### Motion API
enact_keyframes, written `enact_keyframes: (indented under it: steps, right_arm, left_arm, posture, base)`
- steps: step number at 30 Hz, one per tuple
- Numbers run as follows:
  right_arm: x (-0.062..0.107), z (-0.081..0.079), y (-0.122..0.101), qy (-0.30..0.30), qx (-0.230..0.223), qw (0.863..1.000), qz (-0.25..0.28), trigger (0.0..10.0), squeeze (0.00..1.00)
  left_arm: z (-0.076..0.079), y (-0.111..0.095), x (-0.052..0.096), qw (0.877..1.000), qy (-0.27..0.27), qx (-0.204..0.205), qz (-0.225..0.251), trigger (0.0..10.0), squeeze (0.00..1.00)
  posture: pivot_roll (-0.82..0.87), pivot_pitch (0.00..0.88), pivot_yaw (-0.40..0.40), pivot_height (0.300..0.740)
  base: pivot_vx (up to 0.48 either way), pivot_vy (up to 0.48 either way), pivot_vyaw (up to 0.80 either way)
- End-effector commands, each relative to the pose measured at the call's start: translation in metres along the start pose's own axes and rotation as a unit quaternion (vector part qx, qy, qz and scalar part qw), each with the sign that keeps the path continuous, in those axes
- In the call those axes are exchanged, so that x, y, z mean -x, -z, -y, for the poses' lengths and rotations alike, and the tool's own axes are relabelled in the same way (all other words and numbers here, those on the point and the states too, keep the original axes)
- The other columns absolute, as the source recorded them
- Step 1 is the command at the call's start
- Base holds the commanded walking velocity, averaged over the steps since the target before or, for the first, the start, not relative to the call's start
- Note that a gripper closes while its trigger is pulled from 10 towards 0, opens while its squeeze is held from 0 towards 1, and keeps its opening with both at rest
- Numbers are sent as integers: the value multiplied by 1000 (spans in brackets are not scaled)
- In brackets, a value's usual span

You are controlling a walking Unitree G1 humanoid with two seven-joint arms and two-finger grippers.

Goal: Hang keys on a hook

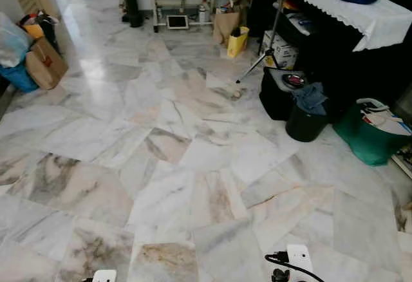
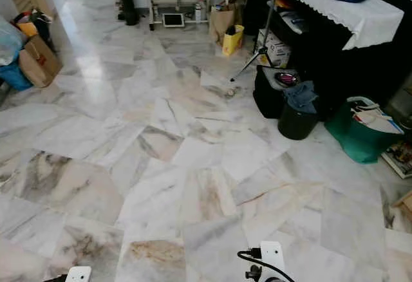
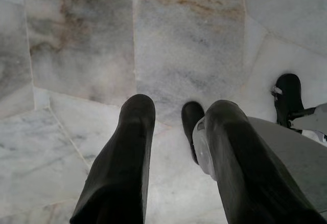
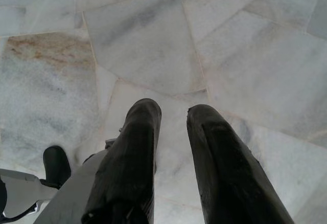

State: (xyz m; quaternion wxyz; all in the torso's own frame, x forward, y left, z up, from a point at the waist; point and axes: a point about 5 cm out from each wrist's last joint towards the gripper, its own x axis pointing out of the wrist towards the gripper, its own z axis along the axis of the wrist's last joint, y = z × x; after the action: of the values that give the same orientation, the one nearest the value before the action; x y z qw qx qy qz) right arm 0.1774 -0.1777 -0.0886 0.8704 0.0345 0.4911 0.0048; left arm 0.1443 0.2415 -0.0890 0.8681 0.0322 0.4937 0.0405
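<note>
Neither keys nor a hook could be made out anywhere on the marble floor [image 1: 161, 166] or among the clutter by the black bench [image 1: 360, 56] with its white cloth [image 1: 380, 18]. The step in hand was judged to be searching: turn the head slowly and scan walls and surfaces before walking past the tripod [image 1: 270, 31], black bin [image 1: 304, 122] and green basket [image 1: 367, 137]. Both arms hung down, pointing at the floor. The left gripper [image 3: 179, 132] and right gripper [image 4: 173, 132] each stood moderately open, holding nothing.
</note>
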Motion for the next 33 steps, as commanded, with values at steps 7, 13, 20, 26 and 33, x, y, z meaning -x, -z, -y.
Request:
enact_keyframes:
  steps: [7,13,20,26,33]
  right_arm:
    - [1,4,6,14,2,1000,-9,10000,0]
    - [1,4,7,15,3,1000,-10,10000,0]
    - [1,4,7,15,3,1000,-10,10000,0]
    - [1,4,6,16,4,1000,-8,10000,0]
    - [0,4,1,19,1,1000,-3,10000,0]
  left_arm:
    - [6,6,0,1000,4,-1,-14,10000,0]
    - [11,5,-1,1000,8,0,-14,10000,0]
    - [11,1,-2,1000,8,-2,-11,10000,0]
    - [10,0,-2,1000,5,0,-9,10000,0]
    - [7,-2,-2,1000,2,-2,-8,10000,0]
  posture:
    - [51,0,-27,740]
    - [50,0,-29,740]
    - [53,0,-31,740]
    - [63,0,-42,740]
    - [75,0,-34,740]
  base:
    - [0,-137,-738]
    - [0,0,-738]
    - [0,0,-739]
    - [0,0,-740]
    - [0,0,-738]
